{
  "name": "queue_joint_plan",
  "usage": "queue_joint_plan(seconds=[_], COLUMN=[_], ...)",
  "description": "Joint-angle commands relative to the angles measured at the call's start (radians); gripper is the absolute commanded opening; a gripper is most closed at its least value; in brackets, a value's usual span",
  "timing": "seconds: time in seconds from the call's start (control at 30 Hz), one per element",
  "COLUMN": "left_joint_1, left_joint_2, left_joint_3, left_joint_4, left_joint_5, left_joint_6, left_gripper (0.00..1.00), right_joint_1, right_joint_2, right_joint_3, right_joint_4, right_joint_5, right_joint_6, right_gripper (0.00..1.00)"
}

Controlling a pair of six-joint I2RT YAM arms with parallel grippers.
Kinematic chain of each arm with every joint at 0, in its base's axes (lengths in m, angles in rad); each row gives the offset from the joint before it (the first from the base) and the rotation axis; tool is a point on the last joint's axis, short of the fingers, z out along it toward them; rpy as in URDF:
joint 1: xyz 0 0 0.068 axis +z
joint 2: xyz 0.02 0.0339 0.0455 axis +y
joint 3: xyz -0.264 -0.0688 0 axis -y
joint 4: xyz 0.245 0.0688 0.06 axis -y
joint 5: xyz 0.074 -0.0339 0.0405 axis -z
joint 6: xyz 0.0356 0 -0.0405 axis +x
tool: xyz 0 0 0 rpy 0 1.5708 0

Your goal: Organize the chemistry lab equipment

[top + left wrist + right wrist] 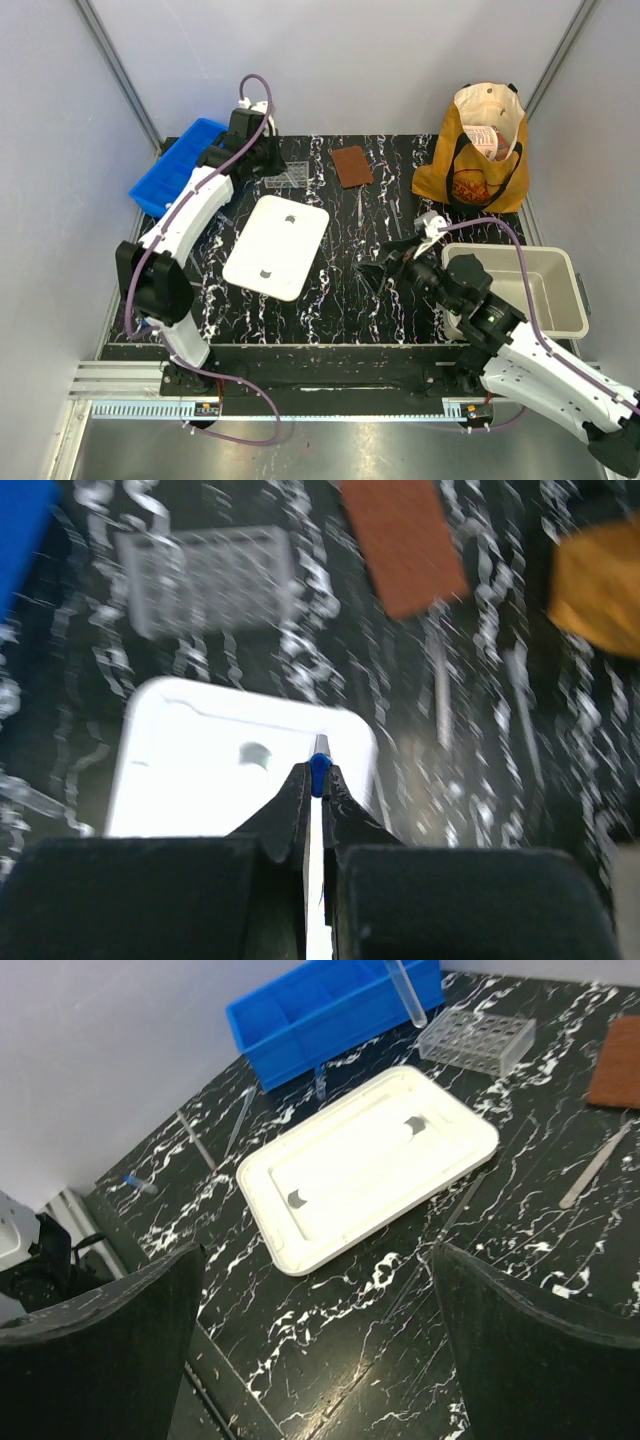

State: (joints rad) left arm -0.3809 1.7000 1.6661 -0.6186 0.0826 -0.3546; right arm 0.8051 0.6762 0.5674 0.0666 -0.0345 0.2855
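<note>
My left gripper (318,786) is shut on a blue-capped tube (320,748), whose cap shows between the fingertips. In the right wrist view that clear tube (405,990) hangs just above the small clear tube rack (476,1038). From above, the left gripper (262,162) is at the back left, beside the rack (285,180). My right gripper (315,1360) stands wide open over bare table with nothing between its fingers, right of the white tray (277,245). Two thin metal tools (440,685) lie below a brown pad (402,540). More slim items (195,1140) lie left of the tray.
A blue bin (178,165) stands at the back left. The tan tote bag (475,150) sits at the back right, and a white tub (560,290) stands at the right edge. A thin dark rod (440,1235) lies beside the tray (370,1160).
</note>
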Motion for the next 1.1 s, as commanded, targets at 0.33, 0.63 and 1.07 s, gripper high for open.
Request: queue_joint_plan(seconds=[0.33,0.63,1.07], left_joint_1=[0.050,0.100,0.122], left_joint_2=[0.289,0.406,0.435], left_joint_3=[0.184,0.253,0.279], left_joint_4=[0.408,0.369,0.263], left_joint_5=[-0.445,-0.365,-0.319], left_joint_6=[0.197,0.163,0.152], left_gripper=[0.00,0.00,0.00], right_joint_1=[0.006,0.006,0.006], right_joint_2=[-0.049,-0.032,-0.007], right_joint_3=[-0.018,-0.006,0.002], right_joint_4=[0.052,0.039,0.041], right_joint_5=[0.160,0.168,0.162], right_joint_6=[-0.077,-0.091,-0.077], right_gripper=[1.00,1.00,1.00])
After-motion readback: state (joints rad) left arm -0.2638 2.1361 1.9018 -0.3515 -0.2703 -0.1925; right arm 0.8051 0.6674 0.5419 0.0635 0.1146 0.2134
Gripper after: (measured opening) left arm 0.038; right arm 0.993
